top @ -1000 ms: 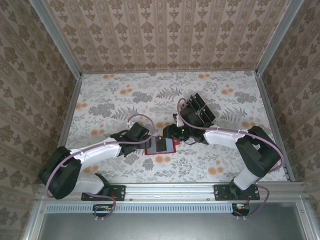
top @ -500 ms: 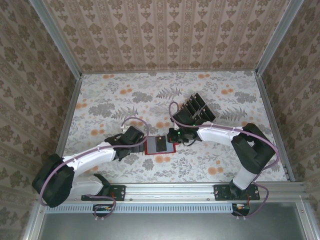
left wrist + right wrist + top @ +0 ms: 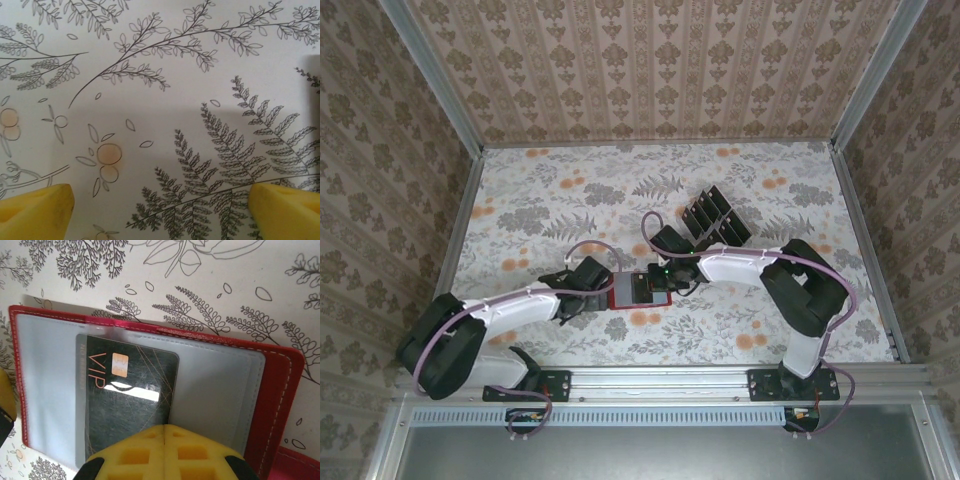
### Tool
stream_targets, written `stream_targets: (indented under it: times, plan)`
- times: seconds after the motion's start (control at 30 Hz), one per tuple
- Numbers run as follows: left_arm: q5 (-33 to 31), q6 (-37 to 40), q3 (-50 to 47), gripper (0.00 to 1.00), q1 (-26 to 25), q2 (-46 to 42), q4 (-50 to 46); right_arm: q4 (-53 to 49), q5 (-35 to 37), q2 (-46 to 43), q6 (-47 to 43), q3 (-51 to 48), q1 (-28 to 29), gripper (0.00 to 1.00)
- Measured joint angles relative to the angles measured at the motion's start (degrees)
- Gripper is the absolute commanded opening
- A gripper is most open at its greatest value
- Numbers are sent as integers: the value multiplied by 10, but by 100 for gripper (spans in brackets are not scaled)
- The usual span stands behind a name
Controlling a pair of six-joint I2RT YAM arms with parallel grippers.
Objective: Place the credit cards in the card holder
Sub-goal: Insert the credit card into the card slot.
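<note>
On the flowered desk point(image 3: 520, 200), the red wallet point(image 3: 640, 290) lies open near the middle, with a black card point(image 3: 130, 400) on its clear pockets. The right claw point(image 3: 165, 447) is closed, its tips at the card's edge. The left claw point(image 3: 160, 205) gapes wide over bare desk, just left of the wallet.

The letters "VIP", in thin coppery capitals, stand on the face of a black credit card point(image 3: 127, 395) in the right wrist view. The word is turned sideways in the picture and sits just beside the card's gold chip point(image 3: 119, 364). The card lies mostly on top of the clear pockets of the red card holder point(image 3: 280, 375). A line of tiny print point(image 3: 82, 365) runs along the card's grey edge, too small to read.
</note>
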Motion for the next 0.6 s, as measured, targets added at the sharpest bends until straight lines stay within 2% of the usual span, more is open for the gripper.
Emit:
stream_targets:
  times: [0.6]
  plan:
    - [3,0,18,96,-8,35,11,19,-22,25,17,27,10,4]
